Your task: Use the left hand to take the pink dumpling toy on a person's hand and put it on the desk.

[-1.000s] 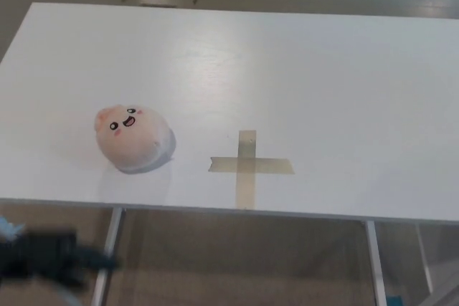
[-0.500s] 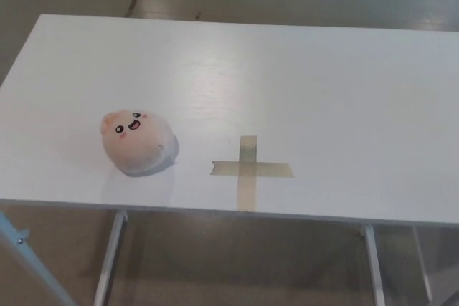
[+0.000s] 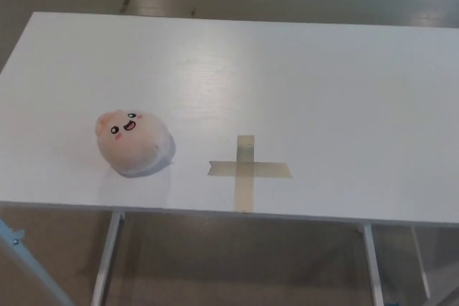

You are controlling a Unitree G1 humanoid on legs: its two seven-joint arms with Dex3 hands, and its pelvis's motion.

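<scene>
The pink dumpling toy, round with a smiling face, rests on the white desk near its front left. Nothing holds it. Neither of my hands shows in the head view, and no person's hand shows either.
A cross of tan tape is stuck on the desk to the right of the toy, near the front edge. Metal desk legs and the floor show below the front edge.
My left hand, a dark blur at the lower left one second ago, has dropped out of view. The camera has shifted a little; the toy stays in place on the desk.
</scene>
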